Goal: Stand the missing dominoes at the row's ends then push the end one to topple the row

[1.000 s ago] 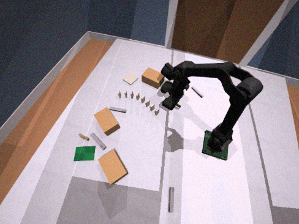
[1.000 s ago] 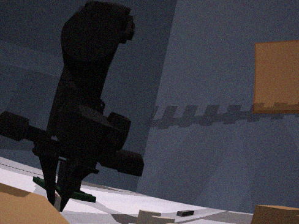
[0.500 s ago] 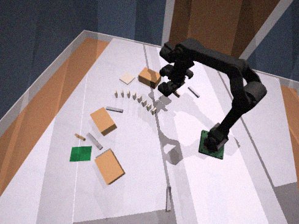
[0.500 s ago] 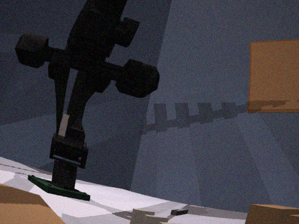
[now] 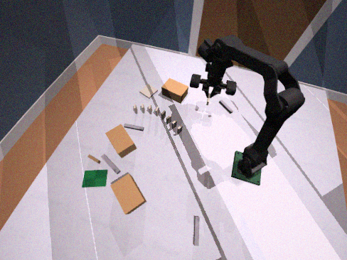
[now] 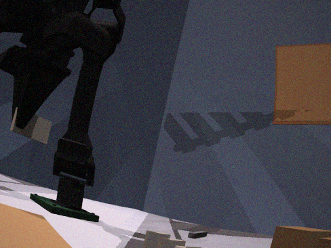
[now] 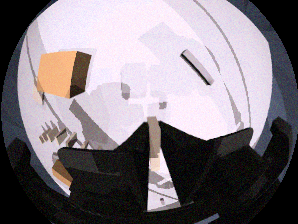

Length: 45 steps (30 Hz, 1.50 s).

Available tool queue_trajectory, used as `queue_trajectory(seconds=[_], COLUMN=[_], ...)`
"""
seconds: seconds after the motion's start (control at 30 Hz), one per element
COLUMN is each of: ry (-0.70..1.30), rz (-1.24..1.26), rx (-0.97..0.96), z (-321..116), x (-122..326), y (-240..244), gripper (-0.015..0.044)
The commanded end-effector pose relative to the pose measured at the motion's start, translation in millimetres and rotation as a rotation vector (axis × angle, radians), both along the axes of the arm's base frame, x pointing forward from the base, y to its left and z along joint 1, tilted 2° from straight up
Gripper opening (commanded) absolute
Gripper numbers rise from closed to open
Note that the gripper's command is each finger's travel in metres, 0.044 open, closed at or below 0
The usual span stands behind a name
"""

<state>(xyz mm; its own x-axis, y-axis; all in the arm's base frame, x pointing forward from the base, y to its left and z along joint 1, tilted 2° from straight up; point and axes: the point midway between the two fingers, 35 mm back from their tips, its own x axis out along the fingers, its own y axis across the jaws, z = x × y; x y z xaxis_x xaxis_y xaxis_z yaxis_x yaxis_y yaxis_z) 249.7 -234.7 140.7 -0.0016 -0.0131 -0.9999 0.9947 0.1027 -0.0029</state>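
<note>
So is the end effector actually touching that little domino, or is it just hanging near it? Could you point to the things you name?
Touching. The wrist view shows the domino (image 5: 208, 101) (image 6: 42, 130) (image 7: 154, 137) pinched between the end effector's (image 5: 210, 93) (image 6: 21, 126) (image 7: 154, 125) two dark fingers, no gap on either side.

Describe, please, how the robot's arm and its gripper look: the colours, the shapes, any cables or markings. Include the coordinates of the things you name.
The arm (image 5: 274, 103) (image 6: 86, 91) is black, with thick rounded joints and straight links, on a dark green base plate (image 5: 236, 170) (image 6: 47, 204). The gripper (image 5: 209, 95) (image 6: 20, 123) (image 7: 152, 125) is black too, with tapering, wedge-like fingers. I can make out no cables or markings.
</note>
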Motion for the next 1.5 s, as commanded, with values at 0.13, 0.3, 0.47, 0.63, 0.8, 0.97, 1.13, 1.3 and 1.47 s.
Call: queue_trajectory(seconds=[0.13,0.3,0.47,0.63,0.8,0.97,1.13,1.3,1.47], ry=[-0.006,-0.02,-0.034,-0.046,-0.058,-0.069,-0.078,-0.087,-0.094], rz=[0.001,0.059,0.113,0.161,0.203,0.238,0.266,0.286,0.299], rx=[-0.053,-0.154,-0.257,-0.359,-0.461,-0.561,-0.66,-0.756,-0.851], z=[-8,-23,-36,-47,-56,-63,-68,-72,-74], x=[7,20,33,46,57,68,77,84,89], y=[-7,-18,-28,-37,-43,-48,-50,-51,-50], gripper=[0.0023,0.0023,0.0023,0.0023,0.0023,0.0023,0.0023,0.0023,0.0023])
